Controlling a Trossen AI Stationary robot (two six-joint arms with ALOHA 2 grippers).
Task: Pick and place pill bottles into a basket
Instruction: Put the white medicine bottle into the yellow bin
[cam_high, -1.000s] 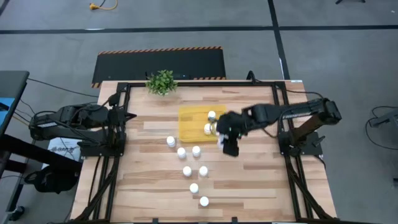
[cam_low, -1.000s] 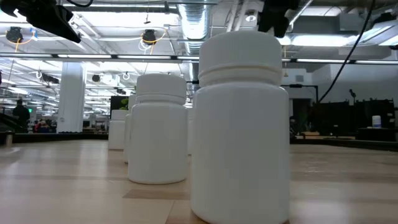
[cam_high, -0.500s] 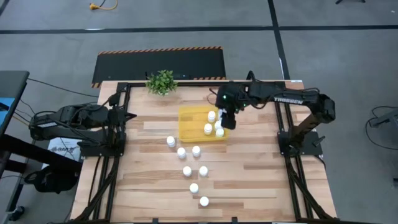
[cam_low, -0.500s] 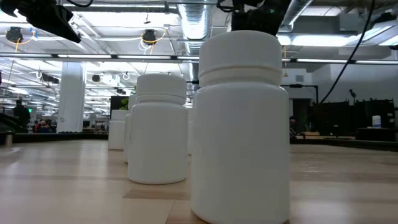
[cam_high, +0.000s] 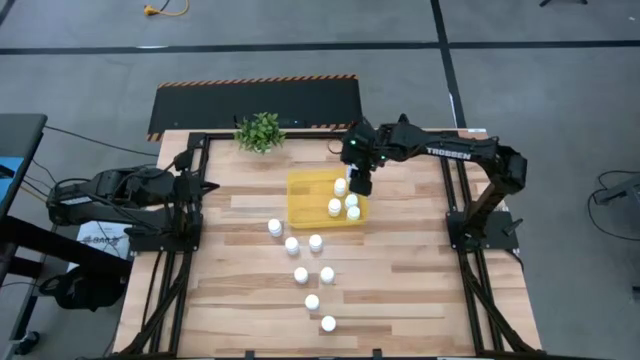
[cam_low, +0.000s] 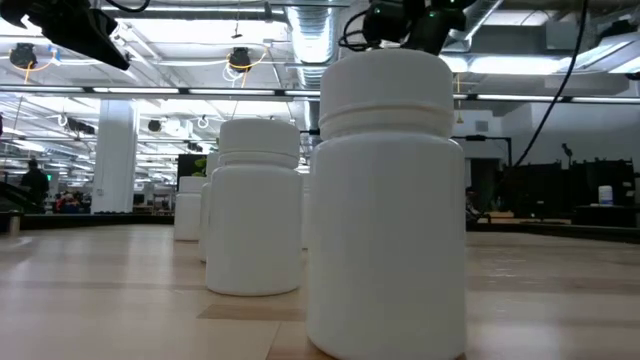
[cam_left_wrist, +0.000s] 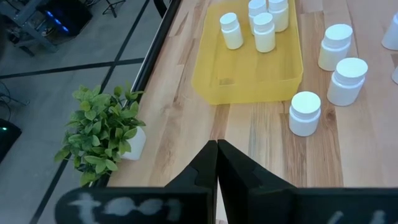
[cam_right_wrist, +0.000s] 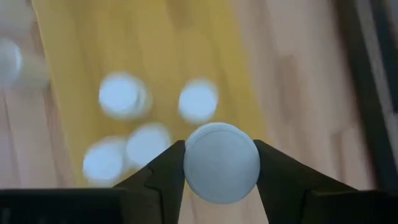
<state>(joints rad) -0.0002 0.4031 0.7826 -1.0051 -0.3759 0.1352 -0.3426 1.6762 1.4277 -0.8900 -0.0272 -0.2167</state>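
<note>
Bottle (cam_right_wrist: 221, 163) in transit: one white pill bottle sits clamped between the right gripper's (cam_high: 362, 182) fingers (cam_right_wrist: 160, 177), held above the yellow basket's (cam_high: 305, 205) 1 o'clock corner. Inside the basket the high view shows four bottles (cam_high: 341, 203) standing in a cluster on its 3 o'clock side. Seven more bottles (cam_high: 308, 254) stand loose on the table (cam_high: 230, 290), strung from just past the basket's 6 o'clock edge toward the table's near edge; the nearest one (cam_low: 386, 200) fills the low view. At the table's 11 o'clock a small green plant (cam_high: 260, 131) stands well apart from the basket. The left gripper (cam_left_wrist: 216, 163) waits at the table's 9 o'clock edge, fingers pressed together on nothing.
</note>
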